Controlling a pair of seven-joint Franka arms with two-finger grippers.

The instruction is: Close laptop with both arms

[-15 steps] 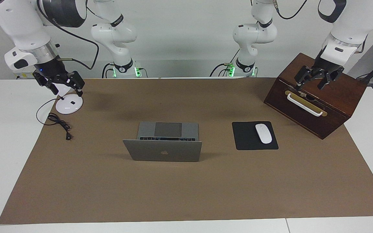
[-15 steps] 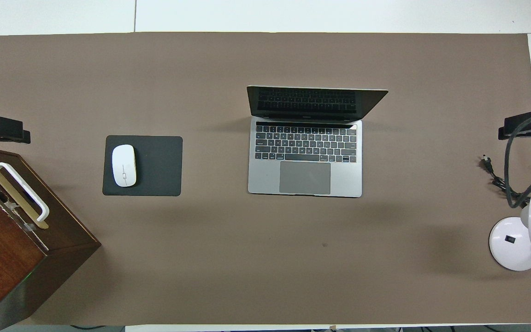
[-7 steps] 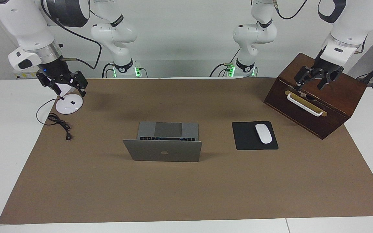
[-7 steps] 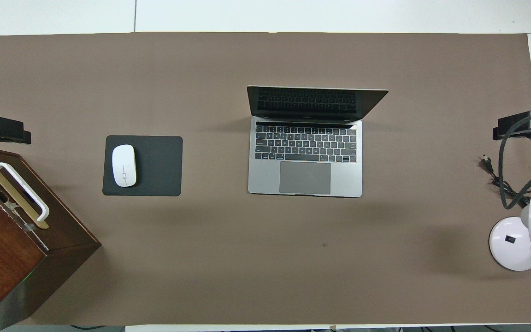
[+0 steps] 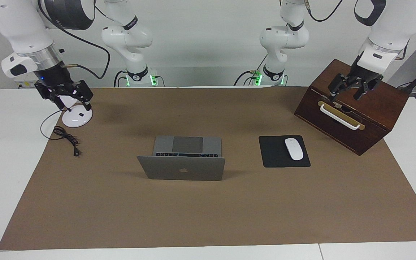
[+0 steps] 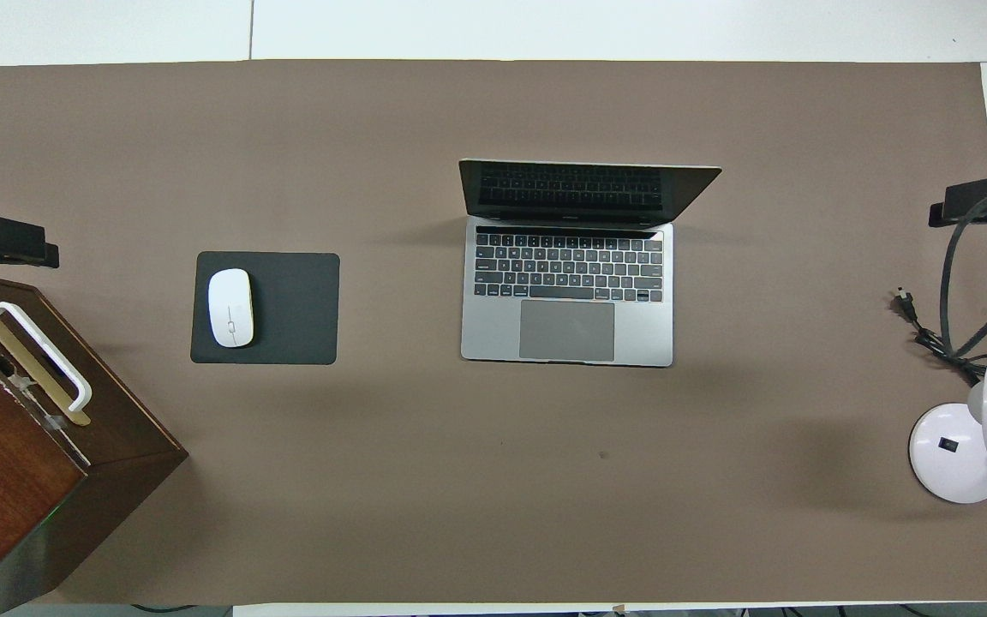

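The left arm point(image 5: 388, 25) reaches down with its wrist angled, and the left gripper point(image 5: 351, 90) hangs over the wooden box point(image 5: 381, 104), fingers spread. The right arm point(image 5: 20, 29) holds the right gripper point(image 5: 71, 101), fingers likewise apart, at the table's end away from that box.

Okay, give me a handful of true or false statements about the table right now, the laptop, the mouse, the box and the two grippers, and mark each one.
1. The laptop is open, its lid standing up. True.
2. The white mouse lies on the laptop's keyboard. False: it lies on the black mouse pad, beside the laptop toward the left arm's end.
3. The left gripper is over the wooden box, jaws open and empty. True.
4. The right gripper holds the laptop lid. False: it is up over the white lamp base, apart from the laptop, jaws open.
5. The wooden box has a white handle. True.
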